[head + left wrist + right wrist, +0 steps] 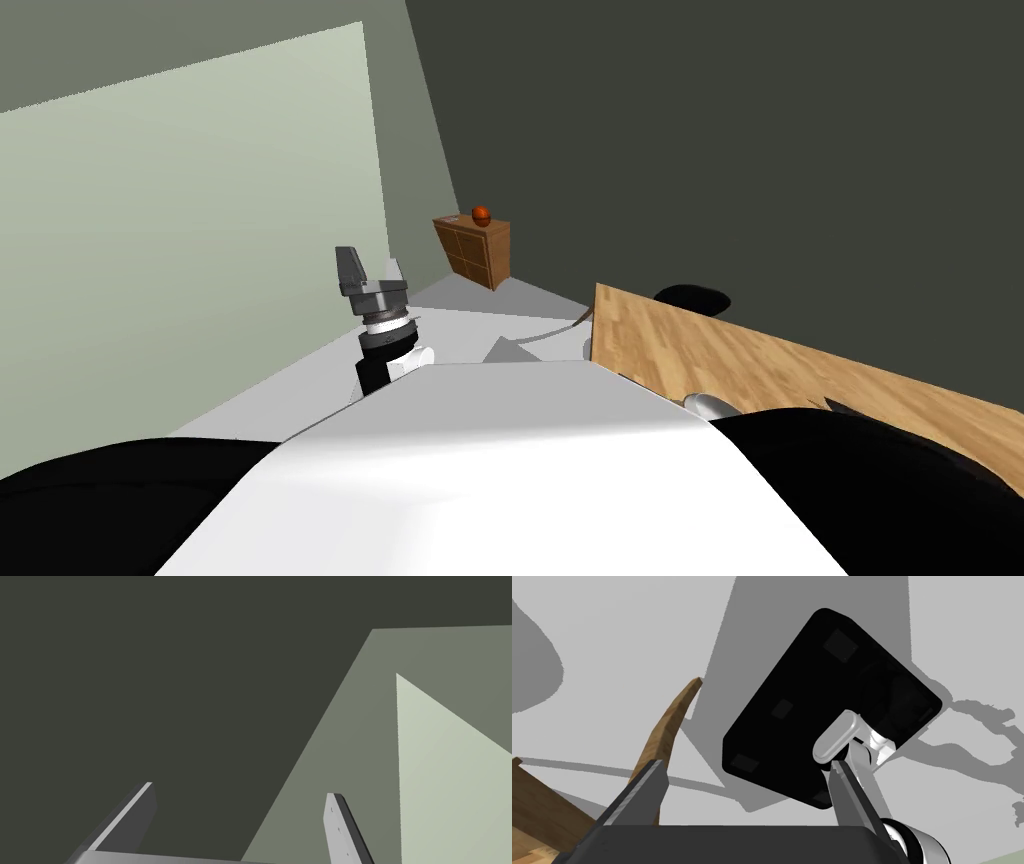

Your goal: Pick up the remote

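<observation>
Fingers of both the left gripper and right gripper stand wide, holding nothing; the remote's place cannot be told. Raised blindly, the right fingers could strike the table edge beside them.

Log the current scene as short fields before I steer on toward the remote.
left end effector: raised ahead on my left side, fingers open, nothing between them
right end effector: fingers open, nothing between them, pointing down at the grey floor
wooden table: close on my right
cabinet: by the far corner, orange ball on top
</observation>
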